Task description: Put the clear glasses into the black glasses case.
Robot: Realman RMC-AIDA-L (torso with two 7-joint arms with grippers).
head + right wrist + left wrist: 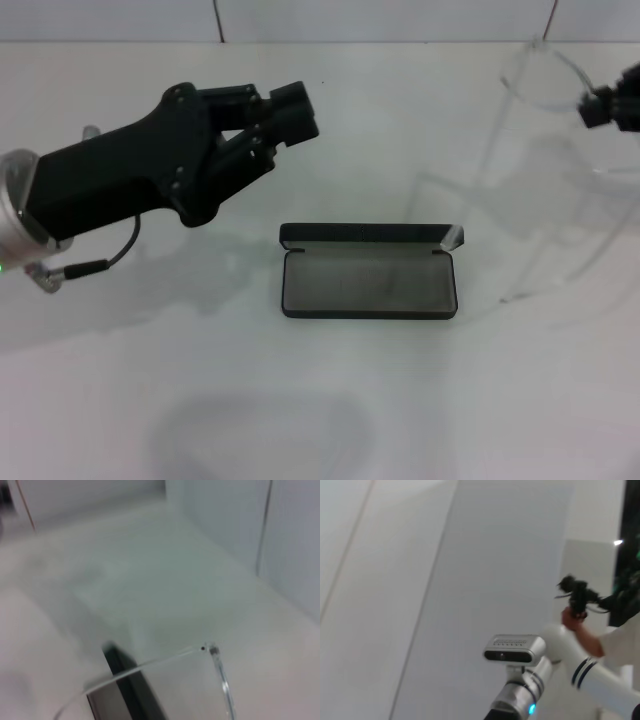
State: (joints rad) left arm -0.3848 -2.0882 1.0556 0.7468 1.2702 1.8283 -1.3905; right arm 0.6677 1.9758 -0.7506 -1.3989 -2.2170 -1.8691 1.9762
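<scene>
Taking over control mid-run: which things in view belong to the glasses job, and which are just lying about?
Job:
- transparent thin-framed clear glasses, held up by the right gripper
- matte black oblong glasses case, open on the table, grey lining showing

Just there:
- left gripper, raised beside the case, holding nothing
- white table

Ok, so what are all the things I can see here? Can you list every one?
matte black oblong glasses case: one, black with grey lining, open, lying on the table in the middle.
clear see-through plastic glasses: one pair, colourless, held up in the air to the right of the case, temple arms hanging down, one tip near the case's right corner.
white table: one, white, under everything.
left gripper: one, black, raised above the table left of the case.
right gripper: one, black, at the right edge, holding the glasses.
</scene>
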